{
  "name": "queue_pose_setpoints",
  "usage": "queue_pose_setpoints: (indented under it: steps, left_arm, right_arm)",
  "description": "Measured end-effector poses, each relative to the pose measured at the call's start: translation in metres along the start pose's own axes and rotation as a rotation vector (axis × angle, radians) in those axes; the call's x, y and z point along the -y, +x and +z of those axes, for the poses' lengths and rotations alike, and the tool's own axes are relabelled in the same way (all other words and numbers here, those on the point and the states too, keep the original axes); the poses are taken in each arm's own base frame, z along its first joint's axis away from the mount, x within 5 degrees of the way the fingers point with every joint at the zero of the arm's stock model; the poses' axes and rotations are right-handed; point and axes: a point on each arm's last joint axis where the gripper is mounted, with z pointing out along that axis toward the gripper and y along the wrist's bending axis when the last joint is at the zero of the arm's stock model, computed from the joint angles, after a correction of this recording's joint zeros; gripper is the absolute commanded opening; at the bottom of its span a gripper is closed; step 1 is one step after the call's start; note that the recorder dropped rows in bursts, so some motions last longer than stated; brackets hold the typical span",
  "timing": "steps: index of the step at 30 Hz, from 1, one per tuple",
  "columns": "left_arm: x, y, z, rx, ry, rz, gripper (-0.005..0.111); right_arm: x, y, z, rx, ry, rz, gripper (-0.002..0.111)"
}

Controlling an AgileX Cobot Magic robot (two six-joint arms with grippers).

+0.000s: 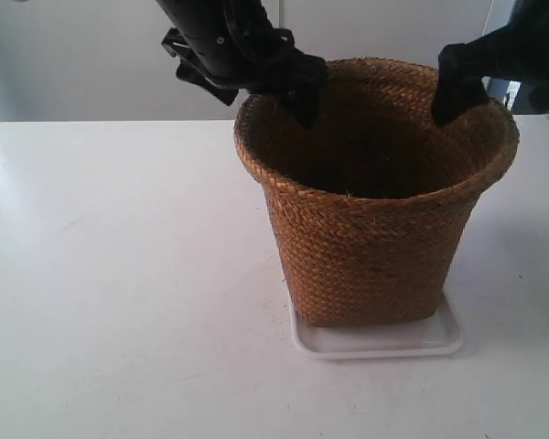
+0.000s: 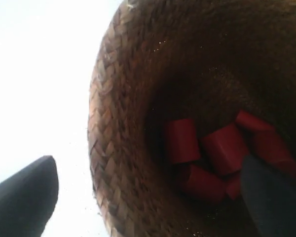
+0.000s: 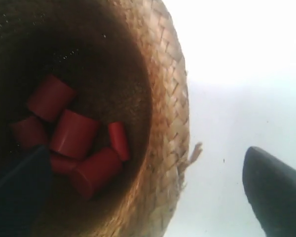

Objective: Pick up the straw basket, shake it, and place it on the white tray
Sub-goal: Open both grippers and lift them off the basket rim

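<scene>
**Pincers slack astride the rim: back out straight up**

Left pincer is released. One of its fingers hangs outside the basket wall and the other inside, with the braided rim running between them and a clear gap on the outer side. Right pincer reads the same: spread wide, rim between its fingers, gripping nothing.

Below both pincers the basket stands upright with its base on the tray. A strip of white shows along the front and at one side. I judge the set-down done, so the job now is to leave cleanly.

I would raise both wrists straight up together until the inner fingers clear the rim, and only then swing outward. Any sideways drift before that could hook the straw and drag or tip the basket off the tray. The basket looks light and the tray looks glossy, so I expect little to hold it in place.

Red pieces lie loose at the bottom, under the inner fingers, and a tip would spill them onto the table. I would hold the fingers spread all the way out, since a twitch shut would pinch the rim and lift it.
</scene>
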Motion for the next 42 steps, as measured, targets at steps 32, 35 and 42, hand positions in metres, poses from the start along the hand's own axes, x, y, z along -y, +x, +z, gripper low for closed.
queue_pose_setpoints:
  steps: [32,35,42]
  left_arm:
    - [0.001,0.017,-0.121,0.149,-0.001,0.156,0.000]
    - [-0.001,0.028,-0.132,0.165,-0.013,0.169,0.000]
    - [-0.006,0.066,-0.150,0.240,-0.055,0.187,0.000]
  right_arm:
    - [-0.012,0.026,-0.075,0.228,-0.024,-0.037,0.000]
    - [-0.013,0.037,-0.070,0.235,-0.023,-0.035,0.000]
    - [-0.014,0.064,-0.065,0.296,-0.011,-0.047,0.000]
